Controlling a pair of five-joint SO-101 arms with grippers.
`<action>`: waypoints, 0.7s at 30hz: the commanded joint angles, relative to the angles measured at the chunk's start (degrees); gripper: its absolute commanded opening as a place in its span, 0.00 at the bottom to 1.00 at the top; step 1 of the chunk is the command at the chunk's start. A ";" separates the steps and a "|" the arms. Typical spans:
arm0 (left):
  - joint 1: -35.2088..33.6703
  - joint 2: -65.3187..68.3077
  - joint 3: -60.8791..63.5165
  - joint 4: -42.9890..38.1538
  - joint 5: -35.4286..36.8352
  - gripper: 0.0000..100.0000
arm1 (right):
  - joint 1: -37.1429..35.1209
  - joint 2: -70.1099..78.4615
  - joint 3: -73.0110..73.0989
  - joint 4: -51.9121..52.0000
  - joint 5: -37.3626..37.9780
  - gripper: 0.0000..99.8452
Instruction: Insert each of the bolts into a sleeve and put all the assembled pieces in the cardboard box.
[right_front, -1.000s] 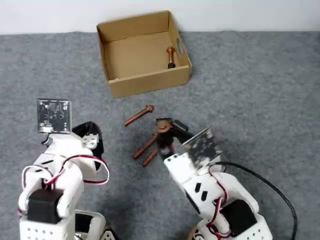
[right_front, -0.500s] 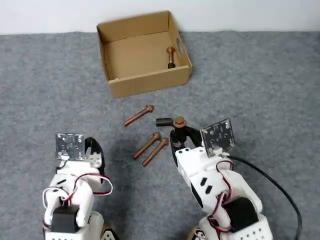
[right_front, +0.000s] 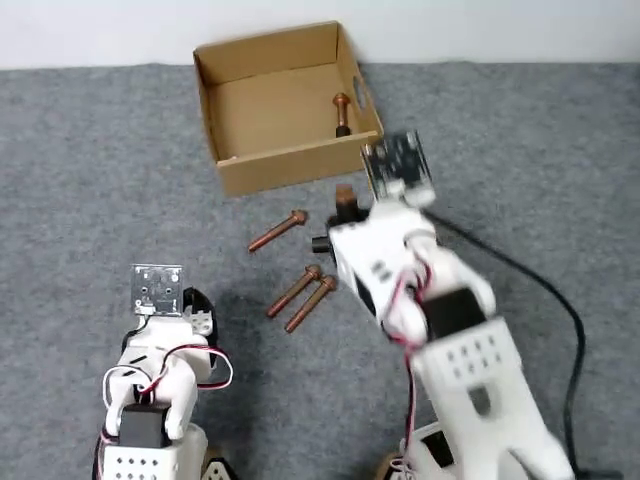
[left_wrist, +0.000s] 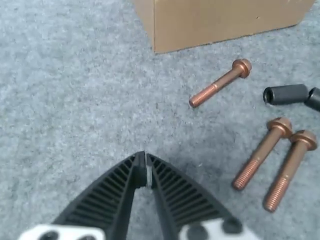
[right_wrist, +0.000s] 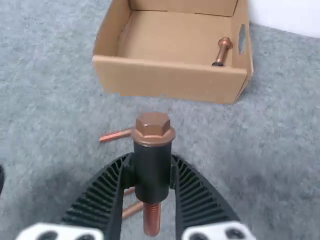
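My right gripper (right_wrist: 151, 164) is shut on a black sleeve with a copper bolt (right_wrist: 154, 129) through it, held upright a little above the carpet. In the high view it (right_front: 345, 206) hangs just short of the cardboard box's (right_front: 285, 100) near wall. One assembled piece (right_front: 342, 113) lies inside the box by the right wall. Three loose bolts (left_wrist: 220, 83) (left_wrist: 261, 152) (left_wrist: 290, 170) and at least two black sleeves (left_wrist: 286, 94) lie on the carpet. My left gripper (left_wrist: 145, 167) is shut and empty, low at the near left, apart from the bolts.
Grey carpet (right_front: 520, 150) covers the table. A white wall runs behind the box. The right arm's black cable (right_front: 560, 310) trails along the right side. Open carpet lies to the left of the box and at the far right.
My right arm has stretched forward toward the box, carrying the sleeved bolt away from the loose bolts. My left arm has come down and slightly to the right.
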 joint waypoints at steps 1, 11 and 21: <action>-0.35 0.44 -0.31 -1.14 0.26 0.00 | 1.36 11.12 -14.42 -2.07 -0.70 0.01; -0.35 0.44 -0.31 -0.79 0.26 0.00 | 3.21 41.27 -41.41 -12.79 -0.35 0.01; -0.35 0.44 -0.31 0.44 0.26 0.00 | 3.21 66.95 -61.80 -23.60 3.96 0.01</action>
